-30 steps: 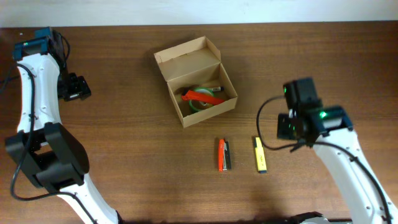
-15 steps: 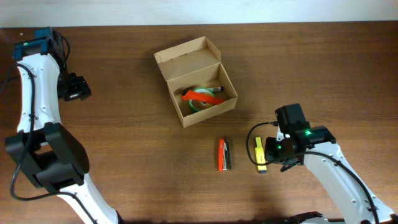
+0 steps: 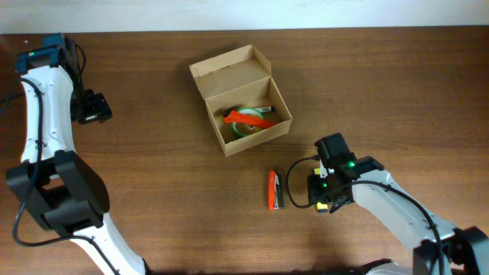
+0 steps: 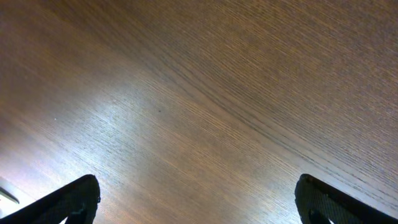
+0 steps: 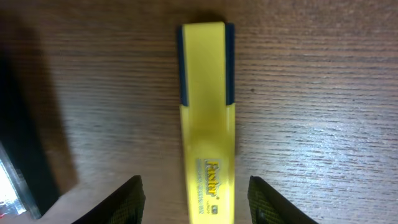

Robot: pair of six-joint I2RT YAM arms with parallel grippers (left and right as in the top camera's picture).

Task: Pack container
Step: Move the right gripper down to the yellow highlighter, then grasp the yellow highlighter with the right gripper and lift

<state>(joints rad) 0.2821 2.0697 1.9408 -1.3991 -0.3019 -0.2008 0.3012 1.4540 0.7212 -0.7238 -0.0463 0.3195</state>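
Item: wooden table [image 4: 205,93], dark brown, fine grain running diagonally; fills nearly the whole frame. A broad soft patch of light lies on it left of centre.
Item: left gripper [image 4: 199,208], jaws spread wide with nothing between them. Only the two black fingertips [image 4: 71,199] show, one in each lower corner, above bare wood.
Item: thin pale sliver at the lower left edge; too little visible to identify.

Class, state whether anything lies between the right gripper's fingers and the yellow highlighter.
Nothing visible does. The right gripper straddles the yellow highlighter, its open jaws standing clear on either side of it.
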